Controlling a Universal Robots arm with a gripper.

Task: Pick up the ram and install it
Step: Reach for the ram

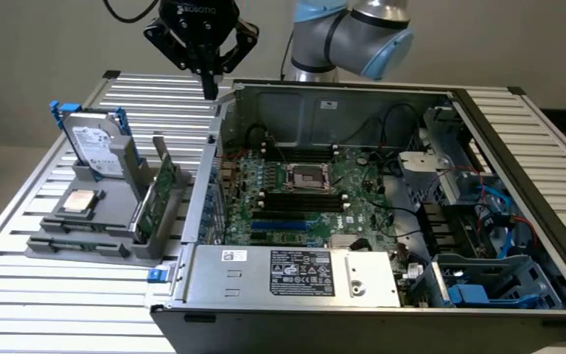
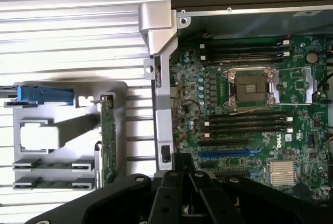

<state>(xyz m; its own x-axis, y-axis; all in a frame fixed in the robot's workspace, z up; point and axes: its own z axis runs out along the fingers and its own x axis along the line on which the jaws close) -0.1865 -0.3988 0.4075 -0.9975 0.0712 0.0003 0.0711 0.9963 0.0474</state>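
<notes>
1. Silver power supply box [image 1: 293,273] sits at the near edge of the open metal computer case [image 1: 332,114].
2. Thin green ram stick [image 2: 52,165] stands upright in the grey plastic holder [image 1: 96,251] on the slatted desk [image 1: 57,302], at the exterior view's left of the case.
3. Black pincer [image 1: 208,90] hangs over the case's far corner, tips pressed together, pinching nothing.

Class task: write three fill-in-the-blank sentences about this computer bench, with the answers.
The hard drive has ____ rails. The ram sticks stand in the gray holder, ____ the computer case. The gripper holds ____.
Answers: blue; outside; nothing.
</notes>
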